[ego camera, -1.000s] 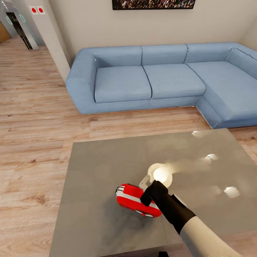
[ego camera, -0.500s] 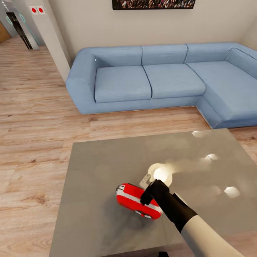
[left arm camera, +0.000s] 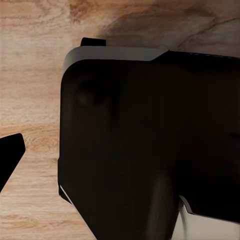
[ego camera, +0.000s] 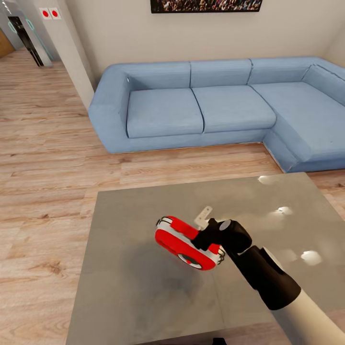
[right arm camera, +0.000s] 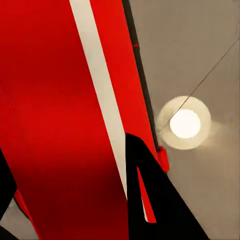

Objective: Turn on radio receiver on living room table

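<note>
- Head view: the small red rounded radio receiver (ego camera: 188, 244) with a white edge band sits tilted, one end raised, over the middle of the large low glossy grey surface (ego camera: 129, 287); its round grey dial faces forward and down.
- The right tool (ego camera: 207, 233), black on a black-and-white arm, is clamped across the receiver's right part, with a pale grey finger (ego camera: 203, 216) sticking up behind the red body.
- Beyond the surface lies a light wood floor (ego camera: 48, 143), then a blue L-shaped fabric sofa (ego camera: 215, 105) against a pale wall, with the lower edge of a framed crowd photo (ego camera: 206, 5) above it.
- Bright lamp reflections (ego camera: 311, 257) dot the right side of the surface.
- Left wrist view: a dark boxy body with a pale rim (left arm camera: 150, 150) over wood flooring; a black fingertip (left arm camera: 10, 155) of the left tool pokes in at one edge, and I cannot tell whether that tool is released or clenched.
- Right wrist view: the receiver's red shell (right arm camera: 55, 125) with its white stripe lies right against a black finger (right arm camera: 155, 205) of the right tool; beside it the grey surface (right arm camera: 200, 50) mirrors a round white lamp glow (right arm camera: 185, 123).
</note>
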Available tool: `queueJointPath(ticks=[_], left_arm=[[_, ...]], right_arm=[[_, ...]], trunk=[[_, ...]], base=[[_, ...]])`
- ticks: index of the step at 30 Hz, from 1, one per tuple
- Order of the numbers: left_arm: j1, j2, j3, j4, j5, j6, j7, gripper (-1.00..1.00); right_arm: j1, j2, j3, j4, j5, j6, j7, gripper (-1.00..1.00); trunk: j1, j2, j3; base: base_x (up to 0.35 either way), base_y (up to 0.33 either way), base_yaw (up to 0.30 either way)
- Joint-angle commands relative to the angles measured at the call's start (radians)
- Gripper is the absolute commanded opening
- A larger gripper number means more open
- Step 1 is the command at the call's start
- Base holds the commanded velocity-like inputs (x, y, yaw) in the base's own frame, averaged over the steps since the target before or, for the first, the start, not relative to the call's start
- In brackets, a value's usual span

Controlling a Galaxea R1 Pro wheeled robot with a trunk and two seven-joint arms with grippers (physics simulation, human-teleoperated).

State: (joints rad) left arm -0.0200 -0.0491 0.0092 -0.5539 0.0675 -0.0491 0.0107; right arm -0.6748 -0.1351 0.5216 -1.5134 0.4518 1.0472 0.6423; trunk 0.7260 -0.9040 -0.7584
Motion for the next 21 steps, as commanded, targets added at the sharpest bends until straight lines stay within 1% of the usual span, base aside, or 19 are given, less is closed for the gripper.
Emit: queueJointPath(ticks=[1,7,9,12,13,14,15,18,21], left_arm=[[0.0,0.0,0.0,0.0,0.0,0.0,0.0,1.0],[0.0,0.0,0.0,0.0,0.0,0.0,0.0,1.0],[0.0,0.0,0.0,-0.001,-0.001,0.0,0.0,1.0],[0.0,0.0,0.0,-0.009,-0.004,0.0,-0.004,1.0],[0.0,0.001,-0.001,-0.014,-0.005,0.0,-0.006,1.0],[0.0,0.001,-0.001,-0.016,-0.005,0.0,-0.007,1.0],[0.0,0.001,-0.003,-0.021,-0.006,0.001,-0.009,1.0],[0.0,0.0,-0.007,-0.046,-0.006,0.008,-0.011,1.0],[0.0,0.0,-0.011,-0.11,-0.006,0.037,-0.016,1.0]], right_arm=[[0.0,-0.004,-0.002,-0.008,0.015,0.0,0.014,-1.0],[0.0,-0.011,-0.016,-0.017,0.013,0.0,0.078,-1.0],[0.0,-0.011,-0.041,-0.017,0.008,0.0,0.099,-1.0],[0.0,-0.009,-0.136,-0.017,-0.001,0.0,0.163,-1.0],[0.0,-0.008,-0.184,-0.017,-0.003,0.0,0.189,-1.0],[0.0,-0.008,-0.198,-0.016,-0.003,0.0,0.195,-1.0],[0.0,-0.01,-0.227,-0.016,-0.004,0.0,0.206,-1.0],[0.0,-0.012,-0.243,-0.015,0.0,0.0,0.213,-1.0],[0.0,-0.014,-0.25,-0.014,0.005,0.0,0.216,-1.0]], trunk=[[0.0,0.0,0.0],[0.0,0.0,0.0],[0.0,0.0,0.0],[0.0,0.0,0.0],[0.0,0.0,0.0],[0.0,0.0,0.0],[0.0,0.0,0.0],[0.0,0.0,0.0],[0.0,0.0,0.0]], base=[[0.0,0.0,0.0],[0.0,0.0,0.0],[0.0,0.0,0.0],[0.0,0.0,0.0],[0.0,0.0,0.0],[0.0,0.0,0.0],[0.0,0.0,0.0],[0.0,0.0,0.0],[0.0,0.0,0.0]])
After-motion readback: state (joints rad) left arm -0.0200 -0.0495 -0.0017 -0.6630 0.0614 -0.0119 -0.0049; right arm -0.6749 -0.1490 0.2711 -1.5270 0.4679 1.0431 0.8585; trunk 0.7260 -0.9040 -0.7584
